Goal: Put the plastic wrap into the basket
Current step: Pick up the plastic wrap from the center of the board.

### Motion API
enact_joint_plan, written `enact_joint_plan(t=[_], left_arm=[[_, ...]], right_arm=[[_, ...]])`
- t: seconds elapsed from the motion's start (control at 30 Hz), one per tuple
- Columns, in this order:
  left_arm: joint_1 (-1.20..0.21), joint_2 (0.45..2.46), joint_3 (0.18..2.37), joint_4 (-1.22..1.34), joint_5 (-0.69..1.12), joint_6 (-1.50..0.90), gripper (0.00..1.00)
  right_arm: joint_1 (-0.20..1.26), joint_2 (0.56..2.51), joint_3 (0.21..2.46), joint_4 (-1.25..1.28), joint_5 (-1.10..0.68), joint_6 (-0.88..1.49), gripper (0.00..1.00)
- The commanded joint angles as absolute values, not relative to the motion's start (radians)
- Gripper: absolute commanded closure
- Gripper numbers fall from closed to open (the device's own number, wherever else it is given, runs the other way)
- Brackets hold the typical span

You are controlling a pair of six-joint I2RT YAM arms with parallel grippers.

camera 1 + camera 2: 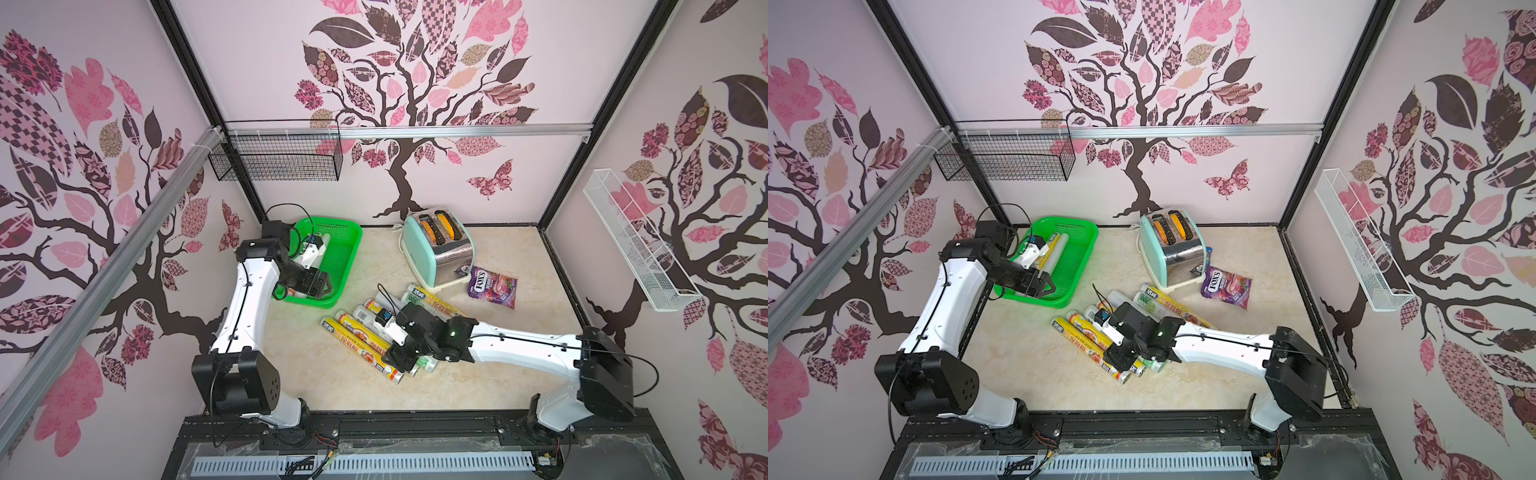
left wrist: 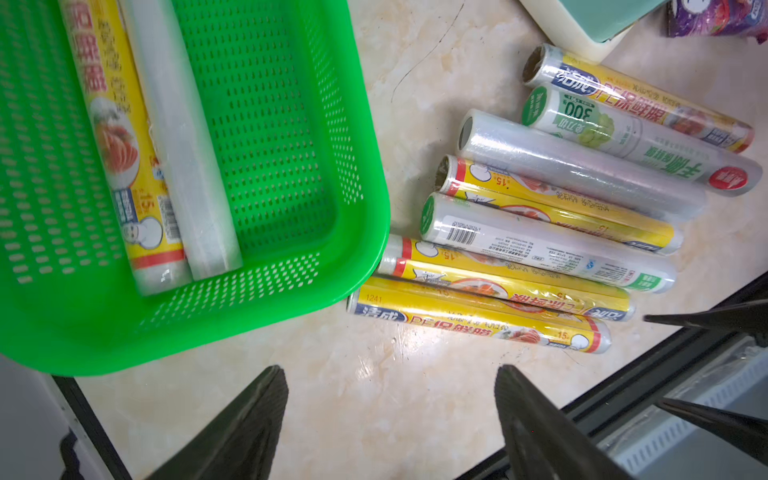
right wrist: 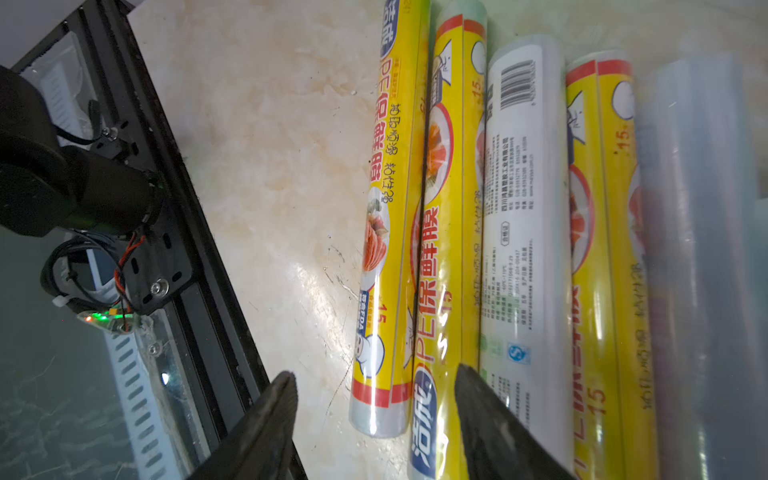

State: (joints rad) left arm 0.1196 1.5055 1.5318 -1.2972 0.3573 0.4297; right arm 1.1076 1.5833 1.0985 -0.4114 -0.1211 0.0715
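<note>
You had two rolls of plastic wrap in the basket (image 2: 374,199) at the far left of the desk (image 3: 270,166): a yellow roll (image 2: 112,137) and a clear roll (image 2: 178,137), side by side. Your left gripper (image 2: 390,370) hung wide open and empty above the basket's near edge. Seven rolls lay in a row to the basket's right. Your right gripper (image 3: 374,372) was low at their near ends, its jaws partly open. They bracketed the outermost yellow roll (image 3: 386,208) and the second yellow roll (image 3: 449,208), clamped on neither. I judge the next pickup was in hand. Closing called for a shift so that only one roll sat between the jaws.
</note>
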Motion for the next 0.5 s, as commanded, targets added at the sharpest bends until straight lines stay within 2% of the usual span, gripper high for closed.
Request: enact_joint_plan(t=[0.0, 0.1, 0.47], left_arm=[[0.173, 1.470, 1.513, -1.366, 0.454, 0.402, 0.17], [0.206, 1.444, 1.494, -1.380, 0.475, 0.415, 0.16], [0.233, 1.325, 1.343, -1.319, 0.462, 0.453, 0.16]], right_arm=[[1.130, 1.640, 1.153, -0.437, -0.131, 0.180, 0.41], [1.147, 1.709, 1.219, -0.480, -0.148, 0.217, 0.44], [1.160, 1.918, 1.386, -0.611, -0.066, 0.257, 0.44]])
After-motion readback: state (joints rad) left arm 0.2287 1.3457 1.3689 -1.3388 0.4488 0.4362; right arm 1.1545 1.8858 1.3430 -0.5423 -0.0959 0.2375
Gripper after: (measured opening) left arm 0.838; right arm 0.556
